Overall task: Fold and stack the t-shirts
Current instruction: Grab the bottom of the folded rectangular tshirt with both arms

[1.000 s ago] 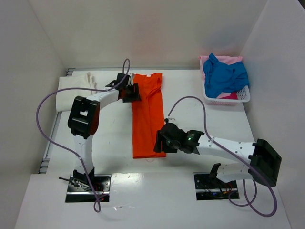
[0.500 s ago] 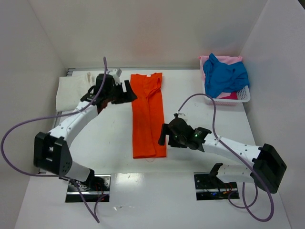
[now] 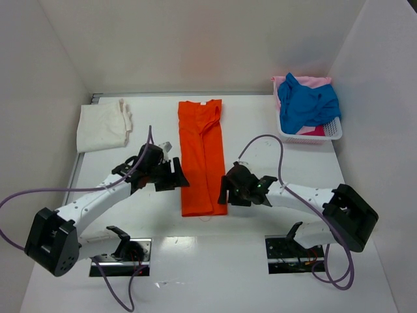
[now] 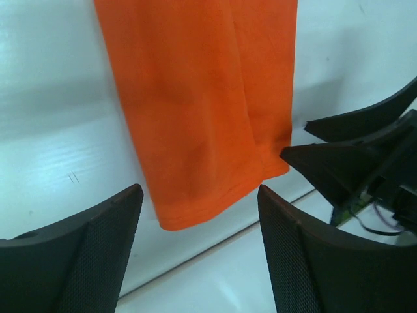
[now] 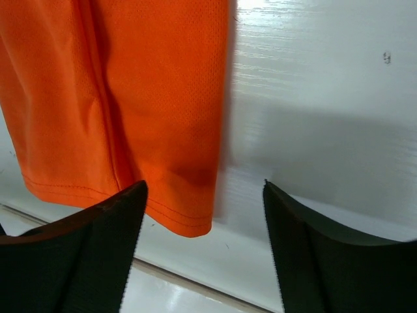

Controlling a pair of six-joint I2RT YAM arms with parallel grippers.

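An orange t-shirt (image 3: 202, 153) lies folded into a long narrow strip down the middle of the table; its hem end shows in the left wrist view (image 4: 195, 111) and the right wrist view (image 5: 124, 98). My left gripper (image 3: 177, 179) hovers open just left of the strip's near end, nothing between its fingers (image 4: 91, 254). My right gripper (image 3: 226, 189) stands open at the strip's near right corner, also empty, its fingers (image 5: 326, 254) apart over the hem. A cream-white t-shirt (image 3: 101, 125) lies folded at the back left. Blue (image 3: 305, 103) and pink (image 3: 313, 81) t-shirts are heaped in the basket.
The white plastic basket (image 3: 331, 132) stands at the back right against the wall. Purple cables loop from both arms. White walls close in the table on the left, back and right. The arm bases sit at the near edge.
My left gripper has come from the shirt's collar end at the back down to its near left side. My right gripper stayed at the near right corner, its jaws closing over the hem.
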